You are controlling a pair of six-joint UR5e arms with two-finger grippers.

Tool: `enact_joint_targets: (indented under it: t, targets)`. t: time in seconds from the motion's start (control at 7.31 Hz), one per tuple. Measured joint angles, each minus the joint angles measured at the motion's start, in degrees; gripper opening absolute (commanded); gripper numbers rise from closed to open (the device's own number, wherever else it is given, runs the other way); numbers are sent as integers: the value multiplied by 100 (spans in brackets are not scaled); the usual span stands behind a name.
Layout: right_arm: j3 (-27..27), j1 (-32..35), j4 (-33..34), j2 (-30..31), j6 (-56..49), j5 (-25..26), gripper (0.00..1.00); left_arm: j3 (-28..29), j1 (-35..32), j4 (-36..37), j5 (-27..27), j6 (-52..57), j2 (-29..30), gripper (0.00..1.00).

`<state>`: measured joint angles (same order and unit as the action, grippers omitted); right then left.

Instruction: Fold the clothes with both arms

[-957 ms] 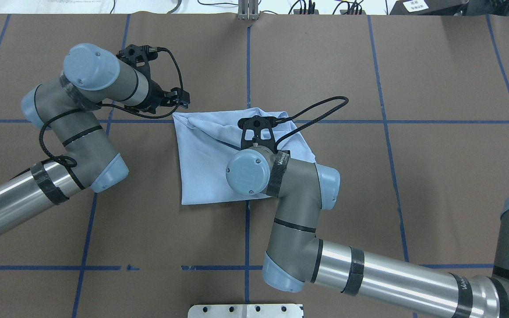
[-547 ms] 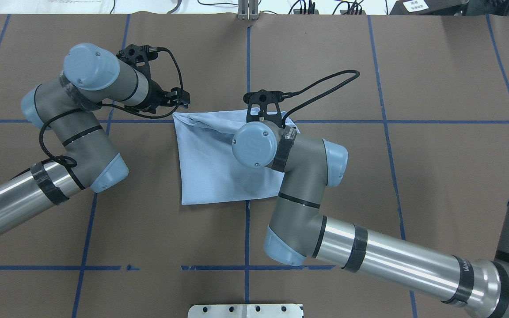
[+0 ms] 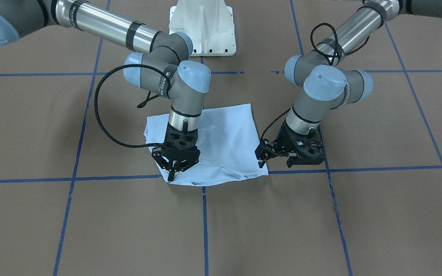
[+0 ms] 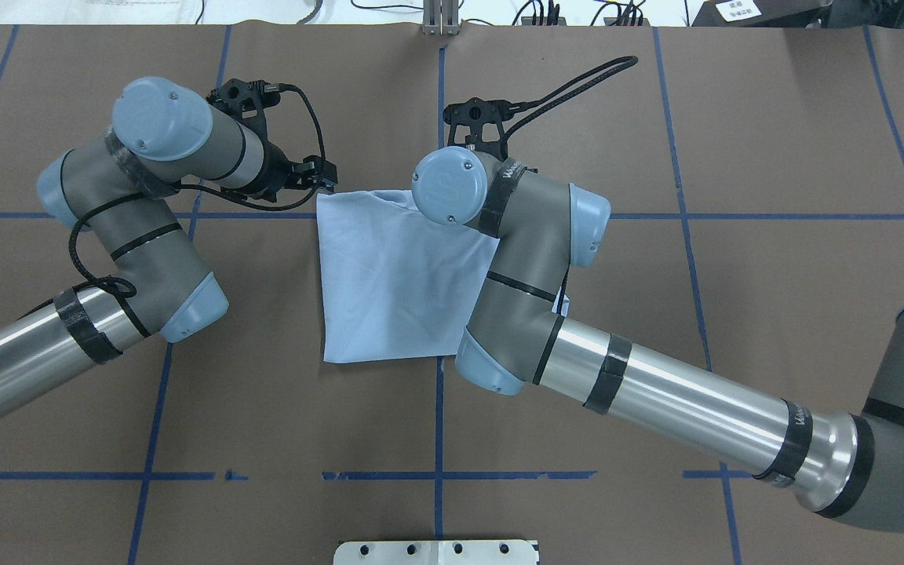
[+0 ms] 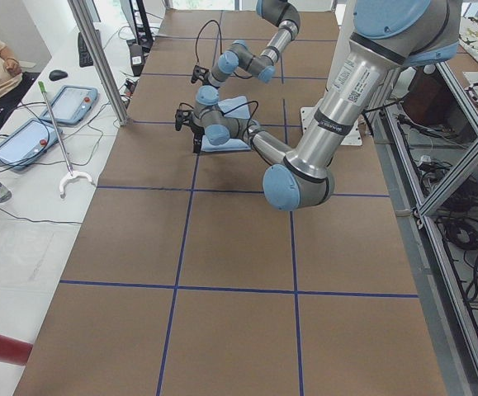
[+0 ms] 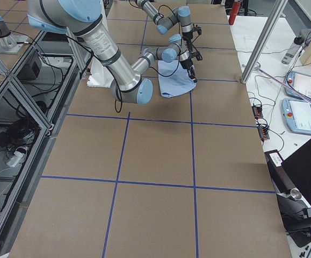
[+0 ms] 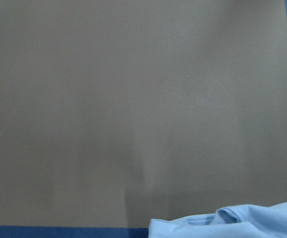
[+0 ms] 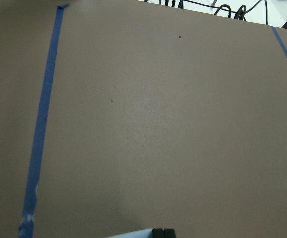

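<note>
brown table (image 3: 320, 230); t-shirt (image 3: 225, 134) corner touches right fingers (image 3: 172, 174).

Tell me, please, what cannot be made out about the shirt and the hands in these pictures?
Right hand: hidden under its own wrist in the overhead view.
T-shirt collar, label, print: folded out of sight in every view.
Its right-side edge: covered by the right arm overhead.
Left hand: contact with the shirt corner unclear in the front view.
Side views: hands too small.
</note>
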<state>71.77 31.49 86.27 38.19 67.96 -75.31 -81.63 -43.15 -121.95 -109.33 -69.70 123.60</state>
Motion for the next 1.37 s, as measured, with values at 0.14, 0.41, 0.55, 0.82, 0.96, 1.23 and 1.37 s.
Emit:
enact_joint_targets:
  t: [0.14,0.41,0.55,0.82,0.96,1.23,1.37]
  targets:
    - [-223,42,-227,-54,-44,4,100,-4,0,2,0,2,-1,100]
    - [-471,241,-497,-205,-284,-188,100,-27,0,10,-2,8,-6,100]
    - [-501,453,-527,-283,-458,-609,100,-62,0,14,-8,9,-9,100]
    - [-512,1160,-482,-374,-1034,-2148,100,-231,-63,61,-194,64,-69,100]
    - [-487,1556,-304,-380,-1453,-2907,100,-450,-225,132,-422,385,-240,100]
    - [68,2397,621,-126,-2634,-4019,100,-1156,-893,850,-927,1866,-699,100]
    - [585,2792,1049,273,-3342,-4316,100,-1512,-1318,1442,-1063,2797,-895,100]
